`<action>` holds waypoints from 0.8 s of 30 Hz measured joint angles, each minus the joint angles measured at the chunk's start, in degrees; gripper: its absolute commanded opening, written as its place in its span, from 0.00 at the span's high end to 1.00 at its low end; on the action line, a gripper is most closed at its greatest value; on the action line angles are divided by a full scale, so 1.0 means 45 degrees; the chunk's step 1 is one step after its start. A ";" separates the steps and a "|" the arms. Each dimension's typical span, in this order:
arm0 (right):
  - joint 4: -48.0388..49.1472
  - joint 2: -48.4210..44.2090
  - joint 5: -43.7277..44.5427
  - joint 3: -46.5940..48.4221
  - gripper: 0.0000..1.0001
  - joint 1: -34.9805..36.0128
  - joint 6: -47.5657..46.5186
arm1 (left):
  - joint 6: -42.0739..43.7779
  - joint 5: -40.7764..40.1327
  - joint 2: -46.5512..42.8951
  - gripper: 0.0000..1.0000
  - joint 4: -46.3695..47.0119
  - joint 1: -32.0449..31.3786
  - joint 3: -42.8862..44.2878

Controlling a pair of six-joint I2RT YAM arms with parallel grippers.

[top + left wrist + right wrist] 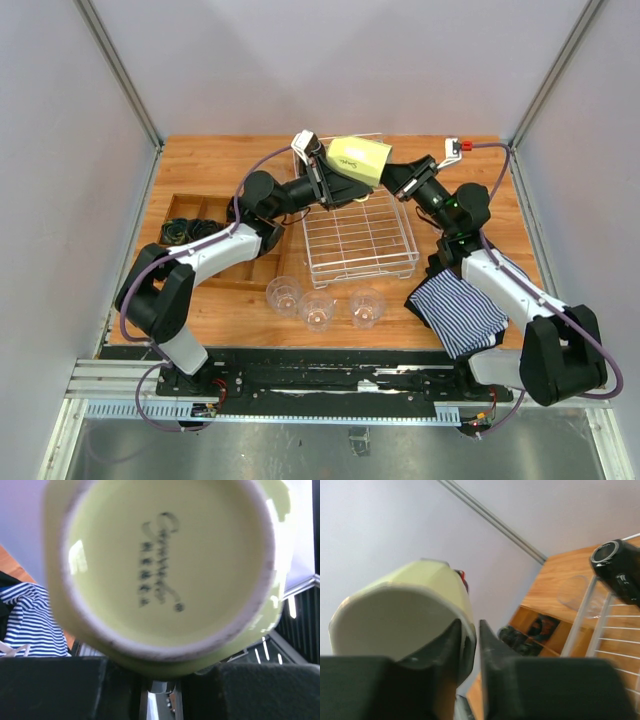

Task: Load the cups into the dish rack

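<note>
Pale yellow-green mug [358, 160] is up off the table [220, 170], tipped on its side, seen from above over the far edge of the dish rack [362, 270]; both my arms meet at it; right gripper [469, 635] has its fingers [455, 640] drawn nearly together, pinching the mug's wall at the rim; left gripper [322, 168] sits at the mug's other end, base toward it; left wrist view is almost all base, printed maker's mark legible as a dark scrawl, unglazed ring around it; my left fingers show only as dark blocks under the mug, so whether they grip or stand apart I cannot tell; rack holds no cup that I can see from above; three clear tumblers [318, 310] stand in a loose row on the wood just in front of the rack; striped cloth [458, 310] lies under my right forearm; wooden tray [190, 215] off to the left, dark items in its far compartments.
</note>
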 measured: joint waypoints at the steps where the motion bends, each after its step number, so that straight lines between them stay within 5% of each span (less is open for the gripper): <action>1: -0.0078 -0.0019 0.0010 -0.0010 0.59 0.0000 -0.0058 | 0.0097 -0.0029 -0.0005 0.99 -0.0155 -0.0010 0.0000; 10: -0.1336 -0.0418 0.0243 -0.0729 0.26 -0.0267 -0.1841 | 0.1851 -0.1812 -0.0797 0.99 -0.3575 -0.0073 0.0000; 18: -0.4498 -0.2395 0.0461 -0.1506 0.23 -0.2093 -0.3483 | 0.4391 -0.5236 -0.1054 0.99 -0.8981 -0.0102 0.0971; 24: -0.5858 -0.3249 0.0442 -0.1496 0.23 -0.3128 -0.4512 | 0.5780 -0.9243 -0.0262 1.00 -1.4780 -0.0481 0.4177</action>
